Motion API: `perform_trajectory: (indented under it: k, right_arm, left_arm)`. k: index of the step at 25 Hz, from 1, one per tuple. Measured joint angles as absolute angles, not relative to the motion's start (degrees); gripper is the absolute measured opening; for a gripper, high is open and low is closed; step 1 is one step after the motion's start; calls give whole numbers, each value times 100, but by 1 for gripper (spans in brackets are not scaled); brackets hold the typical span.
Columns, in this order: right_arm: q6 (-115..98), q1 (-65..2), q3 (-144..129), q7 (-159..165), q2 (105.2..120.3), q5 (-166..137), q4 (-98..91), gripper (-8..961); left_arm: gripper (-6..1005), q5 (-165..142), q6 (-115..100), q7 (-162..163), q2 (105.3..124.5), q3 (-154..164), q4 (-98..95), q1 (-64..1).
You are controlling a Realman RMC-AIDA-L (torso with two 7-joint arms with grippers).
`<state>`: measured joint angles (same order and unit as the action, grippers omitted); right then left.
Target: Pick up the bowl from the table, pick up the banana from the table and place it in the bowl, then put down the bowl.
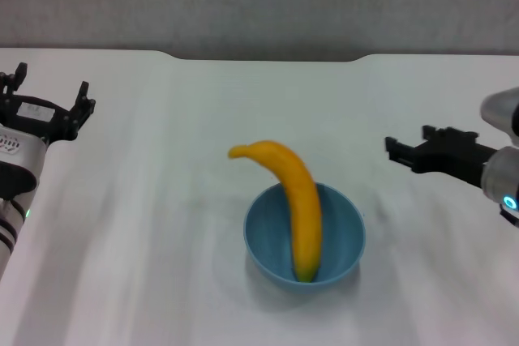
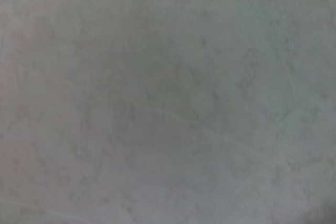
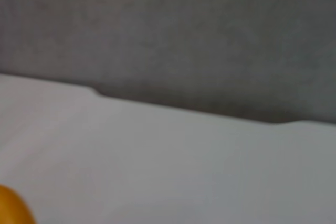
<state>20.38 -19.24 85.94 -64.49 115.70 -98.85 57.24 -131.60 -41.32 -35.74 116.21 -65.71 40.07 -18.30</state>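
Note:
The light-blue bowl stands upright on the white table, near the middle and towards the front. The yellow-orange banana lies in the bowl. One end rests on the bowl's bottom and the other sticks out over the far rim, curving left. My left gripper is open and empty at the far left, well away from the bowl. My right gripper is open and empty at the right, level with the banana's raised end and apart from it. A bit of the banana shows in the right wrist view.
The table's far edge has a shallow notch with a grey wall behind it. The right wrist view shows the same edge. The left wrist view shows only the grey wall.

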Motion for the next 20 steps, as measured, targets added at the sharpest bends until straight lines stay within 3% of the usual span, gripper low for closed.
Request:
perform_trajectory:
  k: [13, 20]
  right_arm:
    - [-1711, -1677, 6580, -7651, 11559, -8911, 5429, 709]
    - [-4457, -1859, 4949, -4624, 11551, -10831, 4102, 709]
  left_arm:
    - [894, -13159, -4141, -3029, 11631, -6432, 3934, -1823]
    - [894, -13157, -4140, -2801, 11636, -6272, 3889, -1819]
